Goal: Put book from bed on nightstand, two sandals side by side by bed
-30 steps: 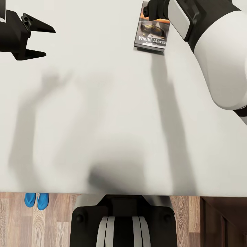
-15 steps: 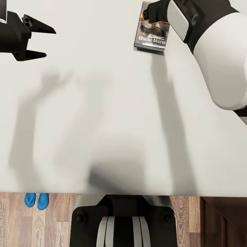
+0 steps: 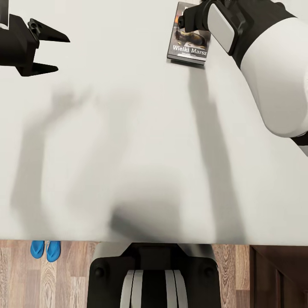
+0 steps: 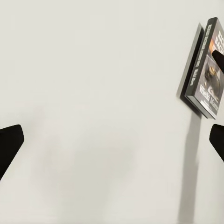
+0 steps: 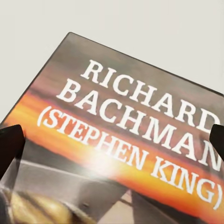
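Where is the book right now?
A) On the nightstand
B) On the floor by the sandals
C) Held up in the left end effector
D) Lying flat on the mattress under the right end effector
D: the book lies flat on the off-white bed, with the right end effector over its far end and not closed on it.

**Both arms out, jaws apart**

The left gripper [image 3: 50,52] sits at the far left of the head view, its two black pointed fingers [image 3: 51,34] spread wide and aimed toward the right. The right arm [image 3: 273,72], white with a black wrist, reaches forward and inward from the right edge. In the right wrist view, the right gripper [image 5: 112,140] has its dark fingertips [image 5: 10,144] set wide apart at opposite edges.
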Controlling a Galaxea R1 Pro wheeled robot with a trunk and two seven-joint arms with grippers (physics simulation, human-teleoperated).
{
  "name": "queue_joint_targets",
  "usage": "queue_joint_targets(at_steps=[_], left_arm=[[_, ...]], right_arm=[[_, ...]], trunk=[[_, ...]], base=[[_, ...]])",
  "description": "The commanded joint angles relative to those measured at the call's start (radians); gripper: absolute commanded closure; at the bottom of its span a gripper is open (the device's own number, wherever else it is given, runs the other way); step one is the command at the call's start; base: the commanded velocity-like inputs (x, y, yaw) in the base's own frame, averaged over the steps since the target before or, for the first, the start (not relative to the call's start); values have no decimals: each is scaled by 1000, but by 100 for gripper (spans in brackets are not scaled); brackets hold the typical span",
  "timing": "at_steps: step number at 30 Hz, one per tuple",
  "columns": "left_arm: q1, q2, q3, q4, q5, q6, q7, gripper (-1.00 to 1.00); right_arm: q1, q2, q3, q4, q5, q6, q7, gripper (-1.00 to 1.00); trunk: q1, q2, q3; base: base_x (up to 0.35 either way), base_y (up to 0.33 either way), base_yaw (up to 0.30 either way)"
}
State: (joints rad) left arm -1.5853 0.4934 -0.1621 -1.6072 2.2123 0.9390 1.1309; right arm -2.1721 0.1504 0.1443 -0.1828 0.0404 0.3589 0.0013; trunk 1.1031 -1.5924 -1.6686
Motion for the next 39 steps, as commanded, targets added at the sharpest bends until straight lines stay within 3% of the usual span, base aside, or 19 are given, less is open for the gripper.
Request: queue_joint_targets(at_steps=[1, 39], left_arm=[[-1, 1, -1, 0, 9, 2, 10, -100], [-1, 1, -2, 0, 10, 10, -3, -100]], right_arm=[[0, 0, 6, -1, 4, 6, 0, -100], [5, 0, 5, 2, 4, 6, 0, -100]], trunk=[[0, 0, 0], [0, 0, 0]], base=[[0, 0, 0], [-16, 0, 0]])
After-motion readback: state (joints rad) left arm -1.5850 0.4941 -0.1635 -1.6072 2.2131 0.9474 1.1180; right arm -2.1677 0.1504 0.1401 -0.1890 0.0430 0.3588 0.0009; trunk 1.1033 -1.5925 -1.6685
